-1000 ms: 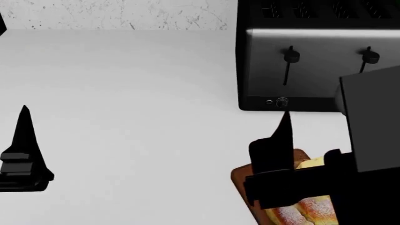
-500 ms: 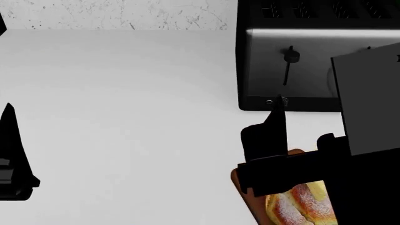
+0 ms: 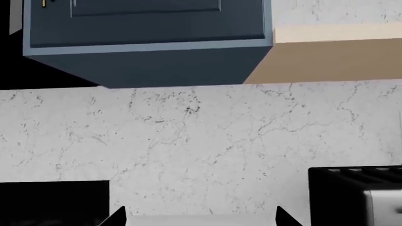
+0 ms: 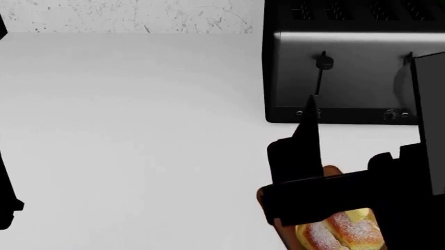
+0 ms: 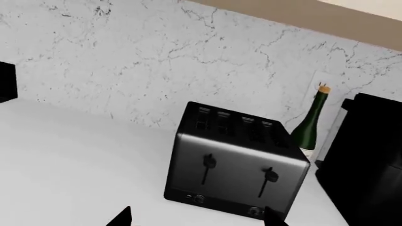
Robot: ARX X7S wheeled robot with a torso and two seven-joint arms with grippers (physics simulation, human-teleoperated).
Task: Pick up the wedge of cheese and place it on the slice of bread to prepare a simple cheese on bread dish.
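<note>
Showing the head view first, the right pincer [image 4: 326, 192] is held high, partly hiding the slice of bread [image 4: 341, 234] on its wooden board [image 4: 268, 200], a pale wedge of cheese [image 4: 358, 214] apparently lying on the loaf's top; the left pincer [image 4: 5, 198] is sitting well apart at the counter [image 4: 139, 130] edge. Looking outward, the right wrist view is showing its fingertips [image 5: 122, 217] spread and empty before a toaster [image 5: 236, 162] and a bottle [image 5: 311, 125], not the loaf. The left wrist view is likewise showing parted fingertips [image 3: 116, 217], wall and a cabinet [image 3: 150, 42].

A white countertop [image 4: 139, 130] carries everything. On it stands a black toaster [image 4: 341, 78]; a wooden board [image 4: 268, 200] lies just before the toaster (mostly hidden).
</note>
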